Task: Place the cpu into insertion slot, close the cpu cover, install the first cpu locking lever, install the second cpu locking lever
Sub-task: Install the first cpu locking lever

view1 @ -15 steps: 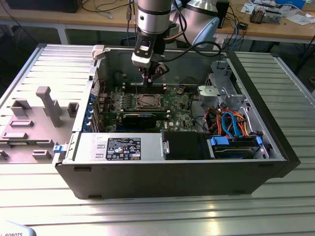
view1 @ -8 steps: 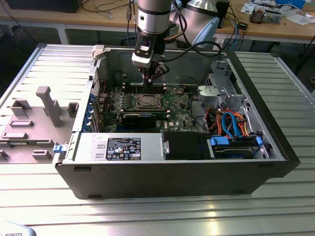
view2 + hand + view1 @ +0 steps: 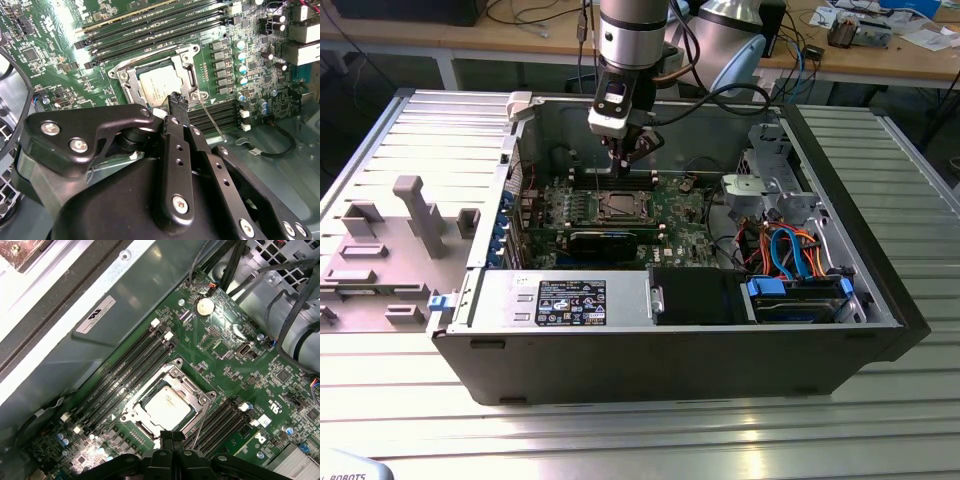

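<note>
The cpu [image 3: 159, 86] lies flat in the insertion slot [image 3: 619, 207] in the middle of the green motherboard [image 3: 675, 215]; its silver top [image 3: 167, 408] also shows in the first wrist view. The cpu cover [image 3: 190, 67] lies down around it as a silvery frame [image 3: 197, 390]. A thin locking lever [image 3: 212, 120] stands out at a slant beside the socket, and its rod [image 3: 198, 424] is seen in the first wrist view too. My gripper [image 3: 625, 158] hangs just above the socket's edge. Its black fingers are pressed together, shut on nothing, with the tips [image 3: 177, 100] over the frame's rim near the lever.
Long black memory slots [image 3: 150, 27] flank the socket. A black card [image 3: 605, 240] and a grey power supply box [image 3: 570, 300] sit nearer the case front. Drive cage and orange and blue cables [image 3: 790, 255] fill the exterior view's right. A grey fixture [image 3: 395, 240] lies outside the case.
</note>
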Robot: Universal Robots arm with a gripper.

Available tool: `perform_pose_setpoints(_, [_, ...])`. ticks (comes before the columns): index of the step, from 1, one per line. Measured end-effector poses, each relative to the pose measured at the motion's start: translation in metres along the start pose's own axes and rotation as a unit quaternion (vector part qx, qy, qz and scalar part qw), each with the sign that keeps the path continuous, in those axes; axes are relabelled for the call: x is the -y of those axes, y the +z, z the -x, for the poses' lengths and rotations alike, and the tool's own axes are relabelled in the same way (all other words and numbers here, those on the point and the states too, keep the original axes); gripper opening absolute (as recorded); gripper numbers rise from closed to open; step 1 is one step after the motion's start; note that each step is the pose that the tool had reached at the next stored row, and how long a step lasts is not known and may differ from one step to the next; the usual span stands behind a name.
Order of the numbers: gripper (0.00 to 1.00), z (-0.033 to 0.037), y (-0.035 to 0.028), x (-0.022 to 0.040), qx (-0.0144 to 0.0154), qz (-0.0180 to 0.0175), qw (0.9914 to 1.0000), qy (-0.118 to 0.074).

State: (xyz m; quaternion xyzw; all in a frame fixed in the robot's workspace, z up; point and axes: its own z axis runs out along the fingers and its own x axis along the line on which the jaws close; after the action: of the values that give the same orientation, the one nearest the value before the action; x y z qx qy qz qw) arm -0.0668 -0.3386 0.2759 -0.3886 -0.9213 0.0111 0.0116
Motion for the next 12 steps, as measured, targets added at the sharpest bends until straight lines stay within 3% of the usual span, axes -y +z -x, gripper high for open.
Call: perform_pose_setpoints(12, [0.11,0.0,0.0,0.0,0.0003,-0.0001,0.99994,-0.011])
